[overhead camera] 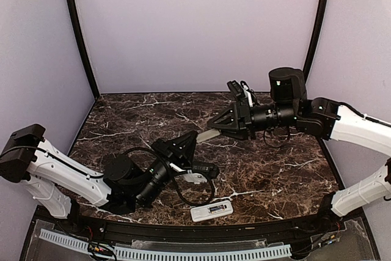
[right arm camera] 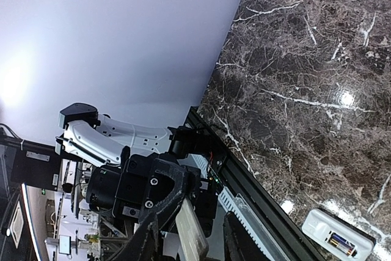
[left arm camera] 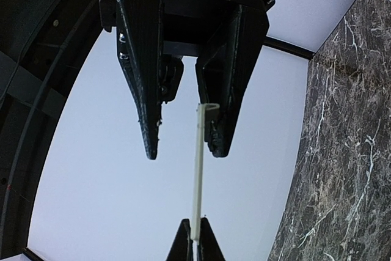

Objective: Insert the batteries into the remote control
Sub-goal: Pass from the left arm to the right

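- Marble-patterned table point(overhead camera: 275, 169), dark brown with white veins, carries the remote control point(overhead camera: 211, 210) near its front edge. The remote sits between the two arm bases and well apart from both grippers.
- The left wrist view alone shows the grip edge-on. The left gripper point(left arm camera: 192, 242) is clenched on the near end of a flat grey piece point(left arm camera: 197, 175), a thin pale strip that runs straight away to the right gripper point(left arm camera: 183, 151).
- At the strip's far end the right gripper's jaws stand apart around it. One finger point(left arm camera: 223, 108) lies against or just beside the strip, and the angle does not show which. The other finger is clear of it, with open space between them.
- The top view alone gives the layout. The two grippers face each other above mid-table, and the flat grey piece bridges them off the surface. Its long axis runs from lower left to upper right.
- The right wrist view alone looks into the remote. The battery compartment point(right arm camera: 333, 238) is uncovered and faces up, and the batteries point(right arm camera: 345, 247) lie inside it, reddish-orange against the dark recess. They lie lengthwise along the remote's body. In the top view they are only a speck of colour.
- The remote lies flat, back side up. Its long axis runs roughly along the table's near edge, with the right end angled slightly away from the arm bases.
- The compartment sits toward the right half of the white body in the top view.
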Robot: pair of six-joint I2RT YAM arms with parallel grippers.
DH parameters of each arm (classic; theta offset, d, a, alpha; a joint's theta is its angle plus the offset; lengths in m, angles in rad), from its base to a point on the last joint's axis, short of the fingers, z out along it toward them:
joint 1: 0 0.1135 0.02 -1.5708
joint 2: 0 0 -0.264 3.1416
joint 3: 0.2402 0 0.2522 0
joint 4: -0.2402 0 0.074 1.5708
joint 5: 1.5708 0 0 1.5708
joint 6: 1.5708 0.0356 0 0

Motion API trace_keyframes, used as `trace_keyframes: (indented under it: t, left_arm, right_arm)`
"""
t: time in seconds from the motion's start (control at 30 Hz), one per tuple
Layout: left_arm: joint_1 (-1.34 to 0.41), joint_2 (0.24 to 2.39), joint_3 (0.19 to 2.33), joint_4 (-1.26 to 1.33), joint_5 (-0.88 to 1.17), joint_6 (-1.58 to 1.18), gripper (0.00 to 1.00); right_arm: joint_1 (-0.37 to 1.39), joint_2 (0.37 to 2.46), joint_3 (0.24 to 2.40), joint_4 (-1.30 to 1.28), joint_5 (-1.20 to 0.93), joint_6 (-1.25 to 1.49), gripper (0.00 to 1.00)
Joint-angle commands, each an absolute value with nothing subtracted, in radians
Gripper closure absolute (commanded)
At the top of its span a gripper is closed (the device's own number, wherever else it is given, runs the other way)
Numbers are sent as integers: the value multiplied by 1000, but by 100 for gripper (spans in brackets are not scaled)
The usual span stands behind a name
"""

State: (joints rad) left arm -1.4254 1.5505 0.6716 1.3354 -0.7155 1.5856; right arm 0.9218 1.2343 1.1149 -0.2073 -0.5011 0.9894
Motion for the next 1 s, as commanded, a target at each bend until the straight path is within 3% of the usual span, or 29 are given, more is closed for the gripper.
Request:
trace_keyframes:
  t: [0.0,0.3,0.67,0.97]
  left_arm:
    - [-1424,1549,696,1471,-728,1595,100]
    - [-1420,1579,708,1500,-729,1619,100]
    - [-1417,1576,702,1511,-740,1628,100]
    - [-1408,1581,700,1522,-739,1635,100]
  right_arm:
    - [922,1222,1116,-203,-532,998,66]
    - [926,1236,1112,-205,-559,1006,75]
    - [928,1236,1097,-229,-575,1014,78]
    - [930,1247,1103,-259,-581,1007,72]
